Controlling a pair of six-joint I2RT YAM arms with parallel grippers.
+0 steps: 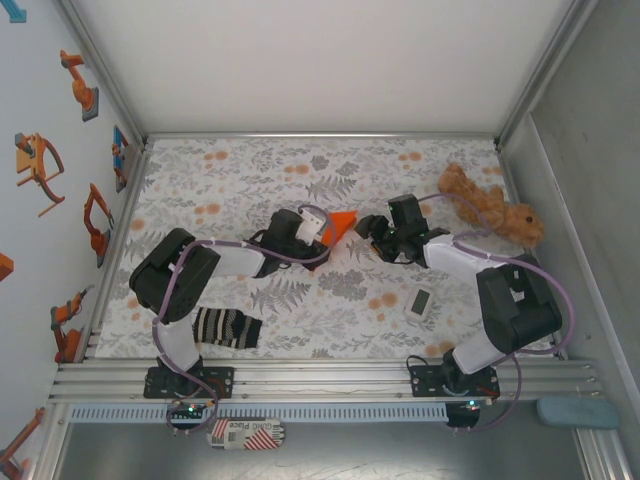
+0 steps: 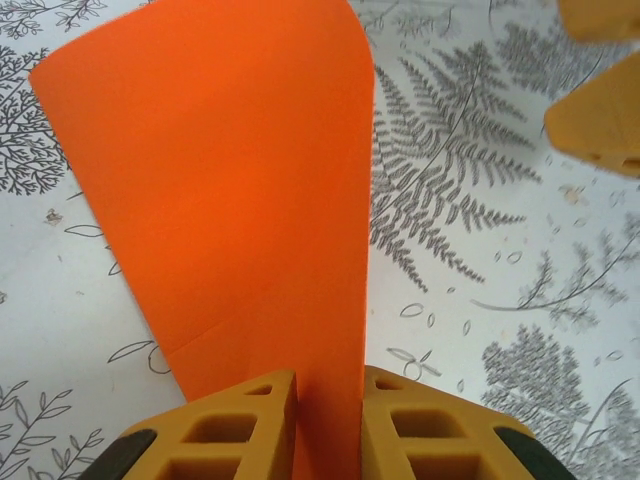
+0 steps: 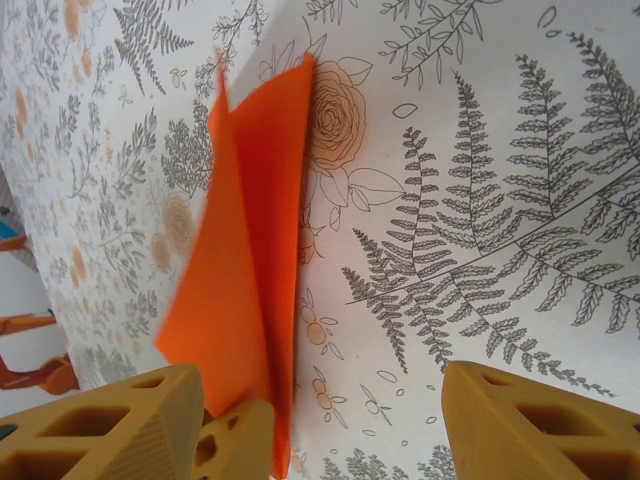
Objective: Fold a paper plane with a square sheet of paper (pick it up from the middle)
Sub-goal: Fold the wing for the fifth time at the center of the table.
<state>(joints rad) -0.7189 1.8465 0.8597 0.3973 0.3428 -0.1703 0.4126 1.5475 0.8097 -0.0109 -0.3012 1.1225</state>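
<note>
We're seeing the square sheet of paper in plain bright orange, no markings. The table cover is white with grey ferns and leaves plus little orange blossoms. The left gripper has mustard-yellow fingers. The sock is black-and-white striped and the plush toy is tan-brown. The small gadget looks white to us, maybe with a grey face.

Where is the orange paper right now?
In the top view the orange paper is in the middle of the table, pinched between the left arm's fingers, with the right arm's fingers open just to its right.
</note>
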